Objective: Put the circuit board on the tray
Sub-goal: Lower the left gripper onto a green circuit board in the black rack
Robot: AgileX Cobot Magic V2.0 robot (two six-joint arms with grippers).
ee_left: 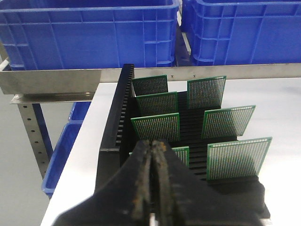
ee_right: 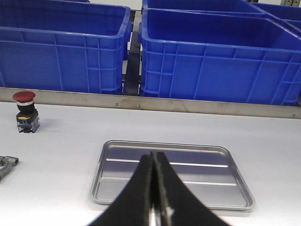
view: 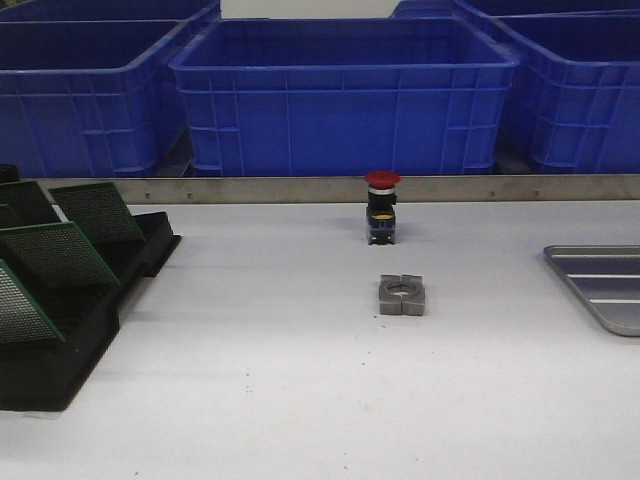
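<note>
Several green circuit boards (ee_left: 155, 127) stand upright in a black slotted rack (ee_left: 120, 108) at the table's left; they also show in the front view (view: 60, 250). The grey metal tray (ee_right: 117, 155) lies at the table's right and is empty; its corner shows in the front view (view: 600, 290). My left gripper (ee_left: 152, 143) is shut and empty, just above the near boards in the rack. My right gripper (ee_right: 154, 154) is shut and empty, hanging over the tray's near side. Neither gripper shows in the front view.
A red-capped push button (view: 381, 207) stands mid-table at the back, a grey metal block with a hole (view: 402, 295) in front of it. Blue plastic bins (view: 340, 90) line the far side behind a metal rail (view: 300, 188). The table's left edge (ee_left: 70, 160) runs beside the rack.
</note>
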